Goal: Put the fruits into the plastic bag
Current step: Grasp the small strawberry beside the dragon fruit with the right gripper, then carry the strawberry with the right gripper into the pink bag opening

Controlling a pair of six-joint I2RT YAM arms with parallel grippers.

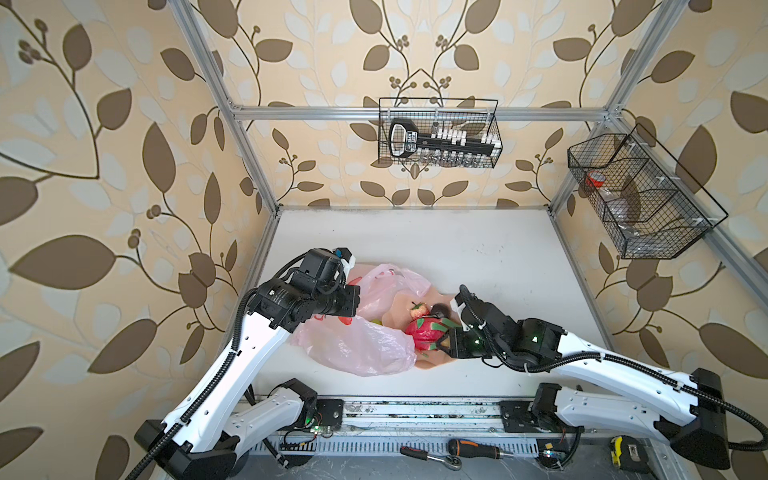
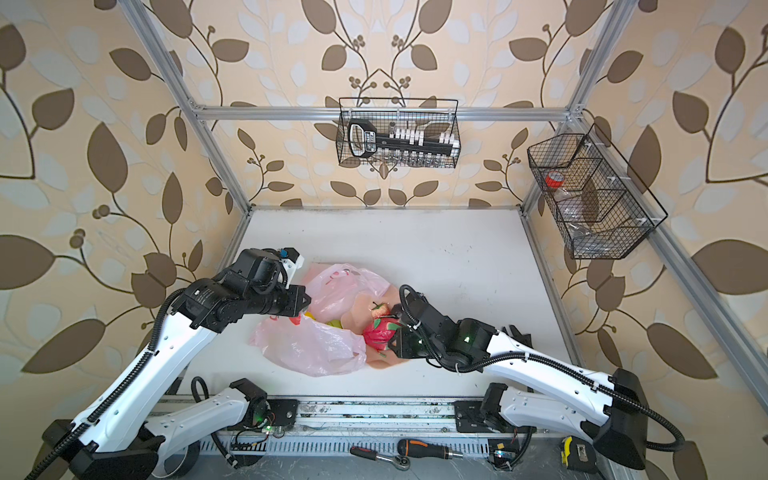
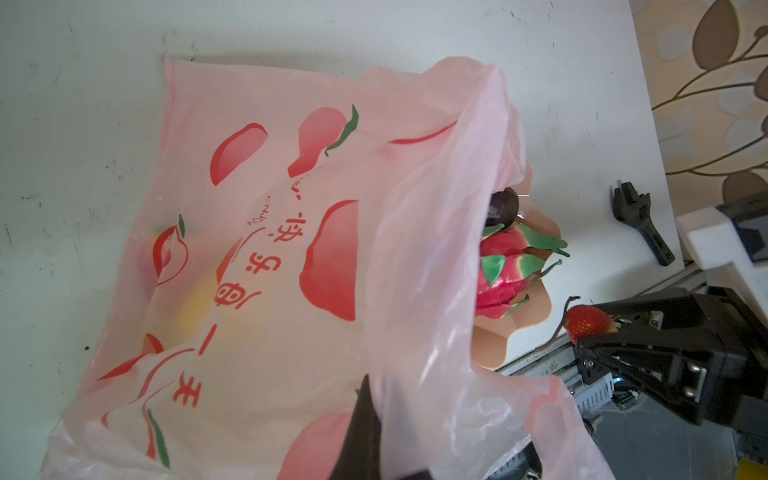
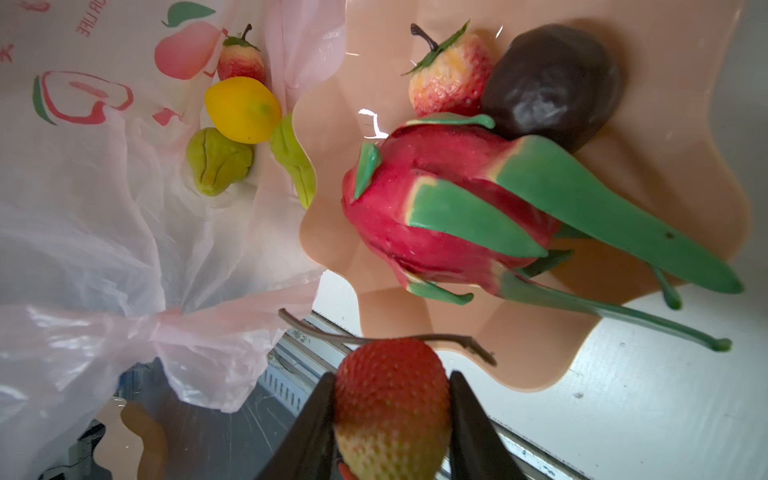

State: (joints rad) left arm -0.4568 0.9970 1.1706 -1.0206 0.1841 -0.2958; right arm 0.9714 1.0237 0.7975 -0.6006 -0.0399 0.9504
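Near the front of the worktop (image 1: 457,257), the pink bag (image 1: 361,345) lies on its side with its mouth turned toward the peach scalloped plate (image 1: 392,318), the two touching. Left tool (image 3: 362,415): fully closed, pinching the bag's upper film so that the mouth stands lifted. Right tool (image 4: 392,376): partly open, its two dark fingers (image 4: 320,415) clamped on either side of a red strawberry (image 4: 390,407) with a thin brown stem. It hangs at the plate's near rim, just beside the bag's mouth, and the fruit does not touch the plate. Inside the bag, seen through the mouth in the right wrist view, lie a lemon (image 4: 243,110), two green pears (image 4: 218,166) against it and a small strawberry (image 4: 241,62) beside it; one pear is partly hidden by the plate's rim. On the plate rest a dragon fruit (image 4: 449,216), its green scales reaching past the rim, a dark plum (image 4: 552,87) touching it, and a pale strawberry (image 4: 453,79) touching the plum. In both top views the dragon fruit lies between the bag and the right tool.
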